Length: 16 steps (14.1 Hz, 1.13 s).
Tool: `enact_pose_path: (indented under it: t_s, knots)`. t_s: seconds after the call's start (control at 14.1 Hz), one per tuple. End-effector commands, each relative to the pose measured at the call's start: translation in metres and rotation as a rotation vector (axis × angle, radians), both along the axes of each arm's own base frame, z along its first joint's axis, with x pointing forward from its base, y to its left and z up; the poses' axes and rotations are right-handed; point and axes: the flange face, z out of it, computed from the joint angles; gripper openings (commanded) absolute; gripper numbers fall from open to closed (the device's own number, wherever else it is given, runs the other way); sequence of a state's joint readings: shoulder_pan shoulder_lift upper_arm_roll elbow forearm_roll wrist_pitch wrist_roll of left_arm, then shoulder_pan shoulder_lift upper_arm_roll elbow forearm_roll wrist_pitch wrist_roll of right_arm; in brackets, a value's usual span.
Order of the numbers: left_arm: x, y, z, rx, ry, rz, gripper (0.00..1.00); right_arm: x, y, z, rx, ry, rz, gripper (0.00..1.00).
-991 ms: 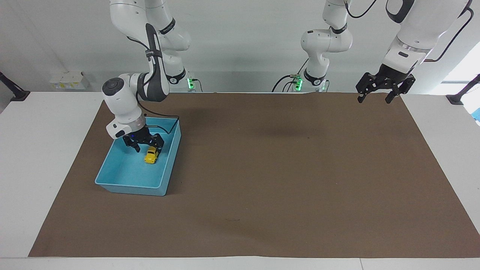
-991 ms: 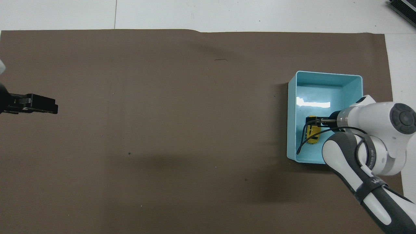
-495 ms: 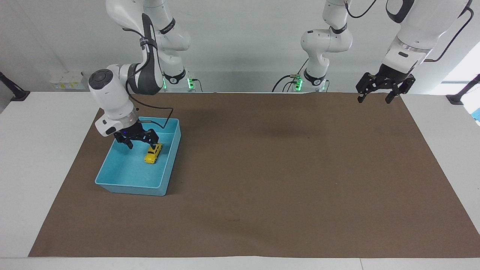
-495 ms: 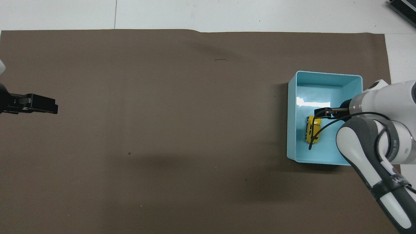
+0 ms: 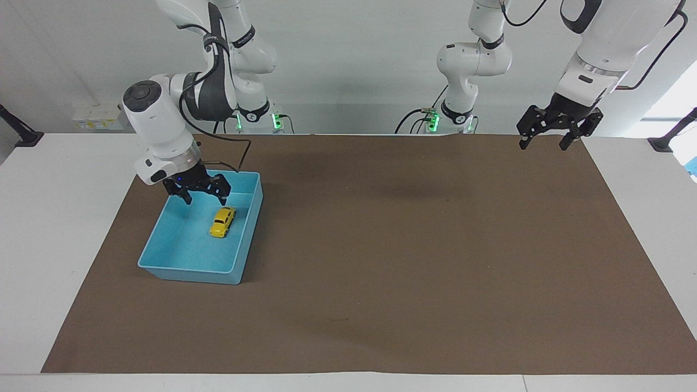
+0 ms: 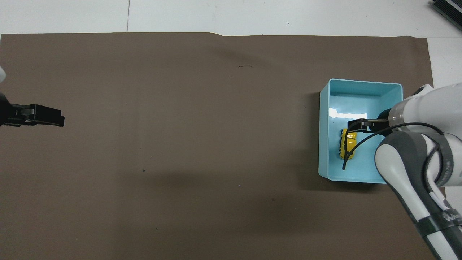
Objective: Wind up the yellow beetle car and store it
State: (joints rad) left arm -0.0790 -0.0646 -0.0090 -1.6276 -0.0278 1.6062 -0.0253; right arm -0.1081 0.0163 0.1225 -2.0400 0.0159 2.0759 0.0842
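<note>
The yellow beetle car [image 5: 222, 221] stands on its wheels on the floor of the blue bin [image 5: 188, 270], close to the bin's wall that faces the middle of the table. In the overhead view the car [image 6: 348, 144] is partly crossed by the right arm's black cable inside the bin [image 6: 364, 82]. My right gripper [image 5: 206, 196] hangs open above the middle of the bin, clear of the car and holding nothing. It also shows in the overhead view as the right gripper [image 6: 355, 124]. My left gripper [image 5: 543, 146] waits open and raised over the mat's side edge at the left arm's end.
A brown mat [image 5: 381, 245] covers most of the white table. The bin sits on it toward the right arm's end. The left gripper [image 6: 61, 120] pokes into the overhead view over the mat's edge. Small white boxes [image 5: 101, 117] lie off the mat near the right arm's base.
My right gripper has risen up out of the bin, leaving the car lying in the bin. The left arm has not moved.
</note>
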Motion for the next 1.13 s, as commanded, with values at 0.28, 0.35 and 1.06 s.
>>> enact_pose_path:
  t_s: [0.28, 0.35, 1.06]
  knots:
    - [-0.004, 0.002, 0.005, -0.011, 0.007, 0.004, 1.0, -0.009, 0.016, 0.079, -0.029, 0.01, 0.036, 1.0]
    - [-0.004, 0.003, 0.005, -0.011, 0.007, 0.005, 1.0, -0.008, 0.013, 0.09, -0.027, 0.013, 0.037, 1.0]
    - [-0.004, 0.003, 0.005, -0.011, 0.007, 0.005, 1.0, -0.015, 0.01, 0.159, -0.028, 0.065, 0.066, 1.0]
